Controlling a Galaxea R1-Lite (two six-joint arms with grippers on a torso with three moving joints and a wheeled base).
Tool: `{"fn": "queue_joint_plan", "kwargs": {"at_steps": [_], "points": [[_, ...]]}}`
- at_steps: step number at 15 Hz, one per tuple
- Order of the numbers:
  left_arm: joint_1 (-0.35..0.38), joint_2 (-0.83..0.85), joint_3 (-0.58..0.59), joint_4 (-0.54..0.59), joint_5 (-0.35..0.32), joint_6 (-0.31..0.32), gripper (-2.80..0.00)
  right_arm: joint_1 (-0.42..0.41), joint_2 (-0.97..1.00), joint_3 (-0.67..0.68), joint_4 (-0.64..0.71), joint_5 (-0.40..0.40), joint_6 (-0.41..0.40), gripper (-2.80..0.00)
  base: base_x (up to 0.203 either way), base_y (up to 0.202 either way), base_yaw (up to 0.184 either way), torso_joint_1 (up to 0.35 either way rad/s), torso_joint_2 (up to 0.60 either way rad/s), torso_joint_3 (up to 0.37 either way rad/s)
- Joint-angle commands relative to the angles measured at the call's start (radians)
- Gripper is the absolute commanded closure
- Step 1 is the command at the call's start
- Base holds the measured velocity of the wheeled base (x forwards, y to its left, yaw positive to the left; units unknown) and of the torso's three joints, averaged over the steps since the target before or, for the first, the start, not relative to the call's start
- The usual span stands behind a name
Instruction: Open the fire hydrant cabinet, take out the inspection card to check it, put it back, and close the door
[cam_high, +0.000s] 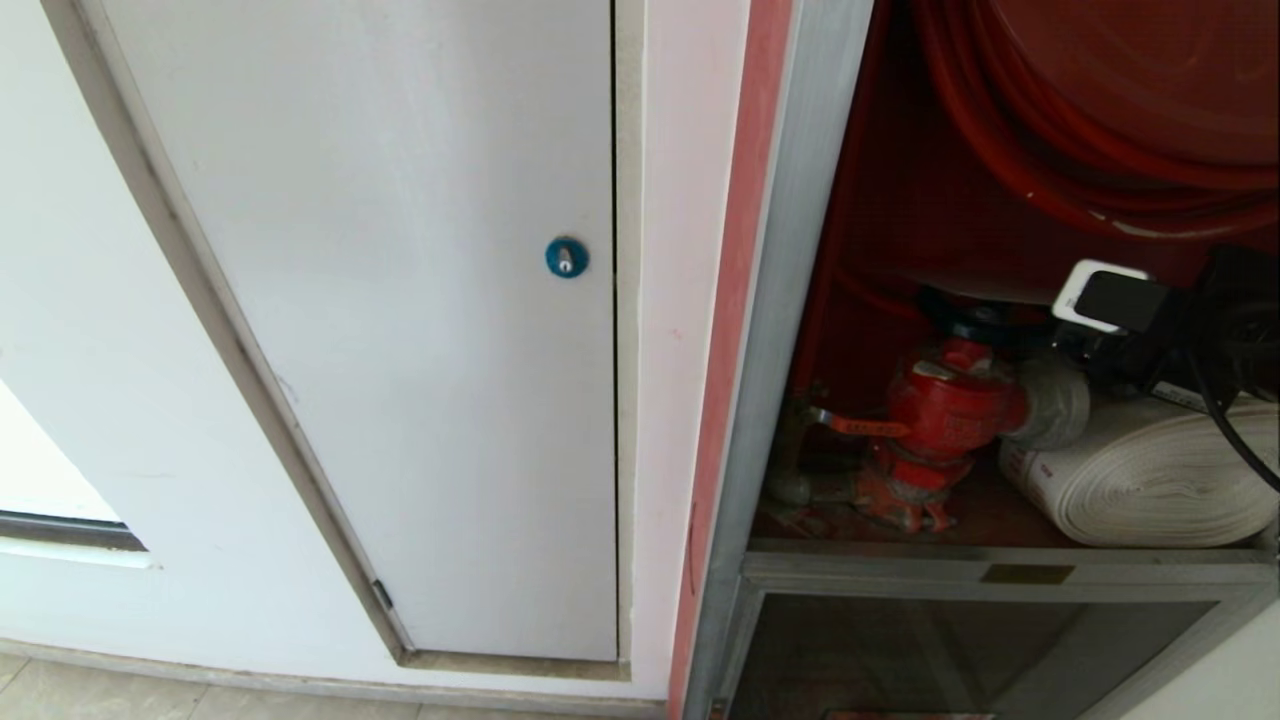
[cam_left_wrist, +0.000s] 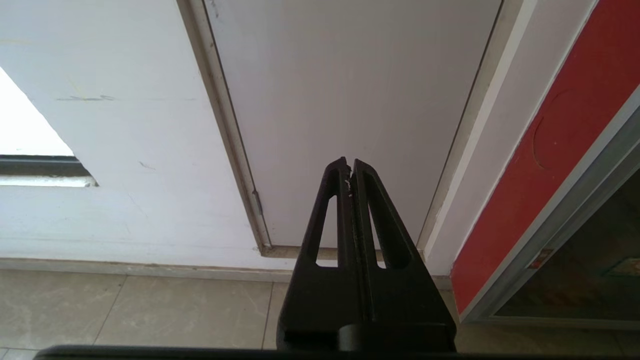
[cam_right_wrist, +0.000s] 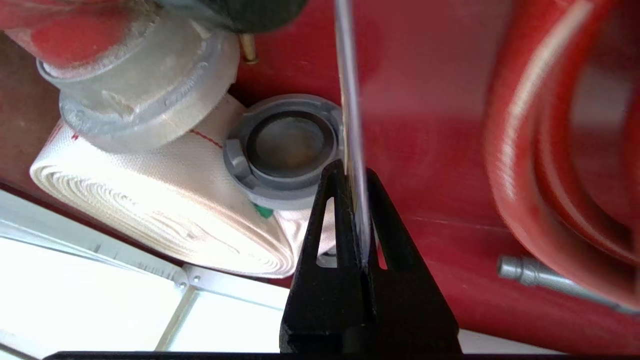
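Cabinet (cam_high: 800, 300) is already open. Right claw (cam_right_wrist: 354, 172) is clamped on the thin inspection card (cam_right_wrist: 350, 100), edge-on inside, at about 3 o'clock from the red valve (cam_high: 940, 420). Left claw (cam_left_wrist: 349, 167) is closed, empty. Checking, returning and closing the door are left, I'd say.

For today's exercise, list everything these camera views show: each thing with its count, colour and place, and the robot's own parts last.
fire hydrant cabinet: one, silver frame, red inside, right of the wall.
hose reel: one, red, cabinet top.
valve: one, red, cabinet floor.
rolled hose: one, white, beside the valve.
white door: one, blue lock, left of the cabinet.
inspection card: one, thin, edge-on in the right tool.
right tool: black, shut on the card, inside the cabinet.
left tool: black, shut, empty, facing the white door.
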Motion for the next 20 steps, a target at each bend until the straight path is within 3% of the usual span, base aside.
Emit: {"fn": "queue_joint_plan", "kwargs": {"at_steps": [1,20], "points": [[0.0,0.001,0.0,0.0,0.001,0.0,0.0,0.001,-0.063,0.023,0.0,-0.001,-0.007,0.0,0.0,0.0,0.0,0.0,0.0,0.0],[0.0,0.001,0.0,0.0,0.001,0.0,0.0,0.035,-0.313,0.15,0.002,0.073,0.0,0.0,0.0,0.0,0.0,0.0,0.0,0.0]]}}
